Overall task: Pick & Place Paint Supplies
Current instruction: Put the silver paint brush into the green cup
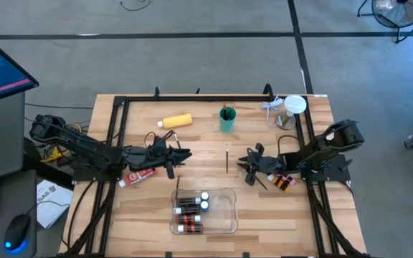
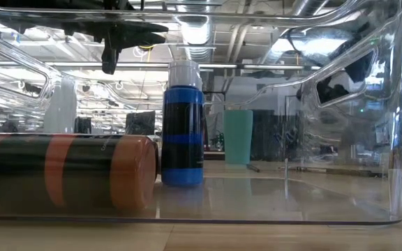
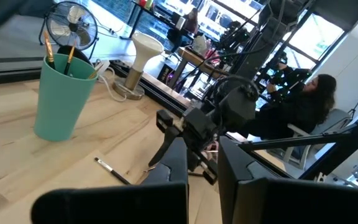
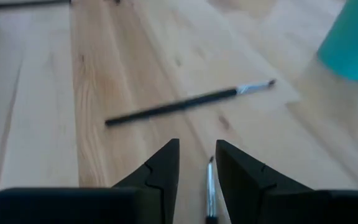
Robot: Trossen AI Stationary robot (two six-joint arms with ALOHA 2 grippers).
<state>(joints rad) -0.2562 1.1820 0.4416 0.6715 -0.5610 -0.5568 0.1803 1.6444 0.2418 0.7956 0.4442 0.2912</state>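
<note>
Right hand [image 4: 196, 163] is part open over one thin brush [image 4: 209, 186]; another loose brush [image 1: 226, 158] lies lengthwise on the bench just left of it, nearer it than the clenched left hand [image 1: 185, 155].

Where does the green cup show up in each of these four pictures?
High view: the teal cup stands near the table's far edge, about mid-width, brushes sticking out.
Low view: it shows through the clear tray, right of the blue bottle.
Left wrist view: the cup is at the left, brushes inside.
Right wrist view: only its edge, top right corner.
Shared landmark: the loose paint brush on the wood near it.
</note>
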